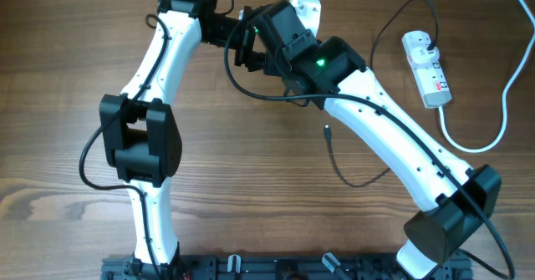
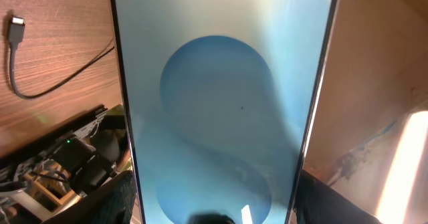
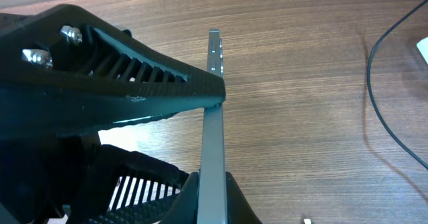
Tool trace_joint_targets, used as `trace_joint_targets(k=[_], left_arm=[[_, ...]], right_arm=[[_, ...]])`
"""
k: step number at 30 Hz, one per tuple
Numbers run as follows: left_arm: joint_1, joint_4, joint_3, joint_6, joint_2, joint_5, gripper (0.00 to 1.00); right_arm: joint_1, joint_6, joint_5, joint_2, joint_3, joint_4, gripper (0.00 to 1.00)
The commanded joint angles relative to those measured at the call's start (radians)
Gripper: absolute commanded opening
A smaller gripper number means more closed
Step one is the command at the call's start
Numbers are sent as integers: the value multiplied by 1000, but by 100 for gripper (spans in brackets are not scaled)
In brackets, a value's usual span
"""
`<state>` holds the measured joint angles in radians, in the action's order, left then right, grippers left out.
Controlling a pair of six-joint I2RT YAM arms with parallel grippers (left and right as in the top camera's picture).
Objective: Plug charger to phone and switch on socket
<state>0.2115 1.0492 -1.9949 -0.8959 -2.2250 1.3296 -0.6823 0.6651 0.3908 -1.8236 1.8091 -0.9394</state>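
Note:
The phone (image 2: 221, 103) fills the left wrist view, cyan-blue screen up, held off the table. My left gripper (image 2: 214, 207) is opening at its two long edges. In the right wrist view the phone (image 3: 212, 117) shows edge-on, and my right gripper (image 3: 214, 194) is shut on its flat faces. Overhead, both grippers meet at the back centre (image 1: 247, 42); the white piece sticking out is part of my right gripper. The charger's black tip (image 1: 327, 130) lies loose on the table, also in the left wrist view (image 2: 15, 27). The socket (image 1: 426, 67) lies at the back right, untouched.
The charger's thin black cable loops across the table (image 1: 355, 181) and runs under my right arm toward the socket. The socket's thick white cord (image 1: 501, 113) curves along the right edge. The wooden table (image 1: 251, 188) stretches in front of both arms.

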Motion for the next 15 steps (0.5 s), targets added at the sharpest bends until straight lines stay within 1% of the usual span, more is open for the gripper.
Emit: trace_joint_targets(k=[1,3,6,9,11,13,15], left_arm=[[5,-45,-2,20,44,-3,86],[3,-49,-2,20,44,-77,98],[-4,-48,-2,21,44,-213,100],[-5,-47,-2,21,44,-413,100],[-5,-48,-2,21,44,-434,100],[-5,-48,-2,21,44,-434,100],[-5,-58,-2,21,44,-433,100]], right_arm=[[-3,89,47,36,24,27,4],[-3,140,113,42,24,31,4],[16,218,129,63,24,32,4],[53,314,83,72,24,30,4],[74,402,45,72,24,30,4],[75,565,20,72,24,27,4],[75,638,-2,72,24,27,4]])
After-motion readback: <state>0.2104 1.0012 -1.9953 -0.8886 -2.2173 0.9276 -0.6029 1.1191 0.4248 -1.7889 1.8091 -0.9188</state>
